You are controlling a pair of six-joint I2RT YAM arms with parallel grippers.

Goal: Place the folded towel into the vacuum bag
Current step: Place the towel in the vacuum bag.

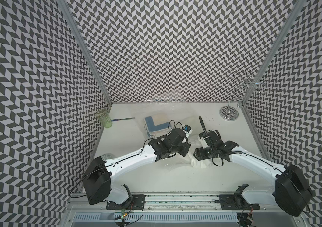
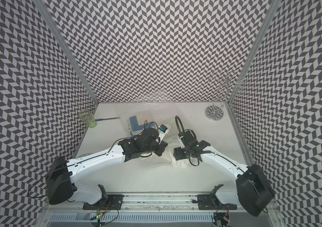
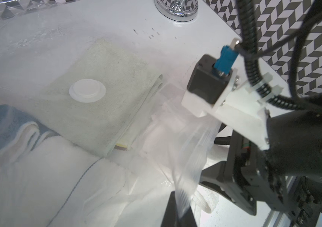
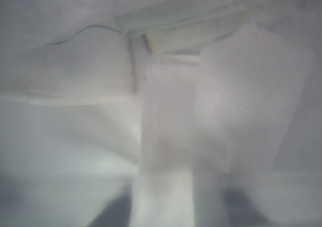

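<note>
The vacuum bag (image 1: pixel 175 110) is a clear film lying from the back wall toward the table's middle; its round white valve (image 3: pixel 87 90) rests over a beige towel (image 3: pixel 105 118). A blue and beige folded towel (image 1: pixel 156 123) lies inside it. A white folded towel (image 3: pixel 48 176) with a thin dark stitch line shows through the film, and its edge (image 1: pixel 195 166) lies beside the right arm. My left gripper (image 3: pixel 179 206) is shut, pinching a raised strip of the bag's film. My right gripper (image 4: pixel 177 206) looks through hazy film, its dark fingers (image 4: pixel 240 204) apart around the white towel.
A green glass (image 1: pixel 103 119) and a thin pen (image 1: pixel 122 119) sit at the back left. A chrome wire stand (image 1: pixel 229 114) occupies the back right corner. Patterned walls close in three sides. A small patterned object (image 1: pixel 107 157) peeks from under the left arm.
</note>
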